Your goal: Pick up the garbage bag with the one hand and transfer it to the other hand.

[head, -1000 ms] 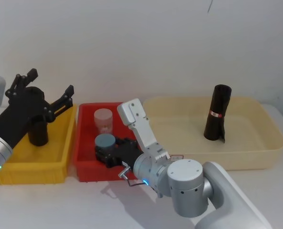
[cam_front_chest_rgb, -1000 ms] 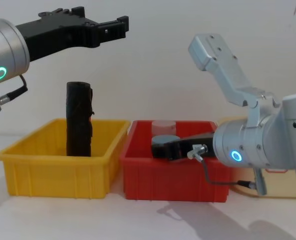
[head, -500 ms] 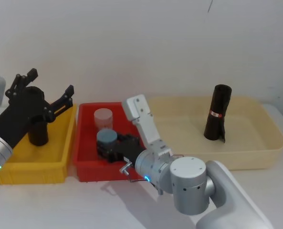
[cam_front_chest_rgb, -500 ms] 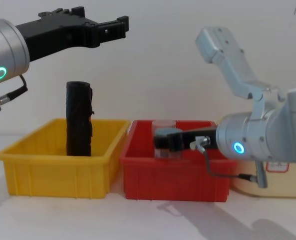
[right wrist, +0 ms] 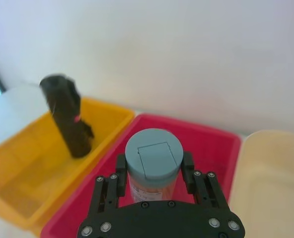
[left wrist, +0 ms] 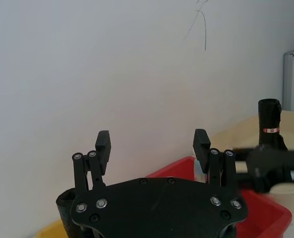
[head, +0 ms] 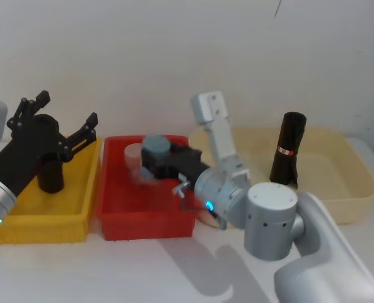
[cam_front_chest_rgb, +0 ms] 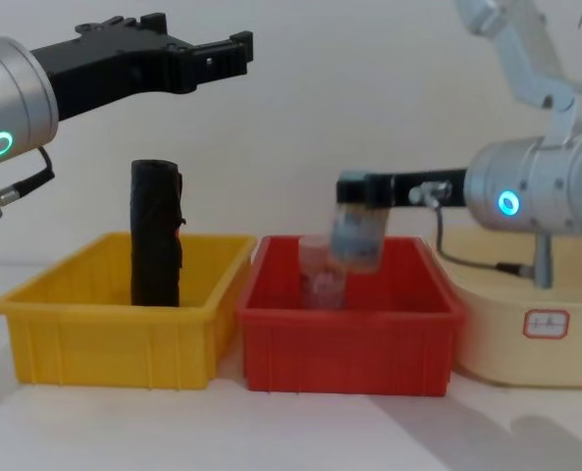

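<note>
Standing upright in the cream plastic tray [head: 341, 208], the black rolled garbage bag [head: 287, 148] with its red-and-white band is found nearer the right gripper [head: 150, 165], whose jaws are clamped on a grey-lidded jar [head: 156, 150], while the left gripper [head: 67, 108] is held with jaws spread wide and empty, well apart, over the yellow bin [head: 41, 227].

head looks down, chest level; both share red bin [head: 114, 189].

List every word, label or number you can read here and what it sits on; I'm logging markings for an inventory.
No text can be read.
Garbage bag in the cream tray: red-and-white label band, print too small to read.
Cream tray front wall in the chest view: small white sticker with faint marks, unreadable.
Bottle held by the right gripper: lid plain, label blurred.
</note>
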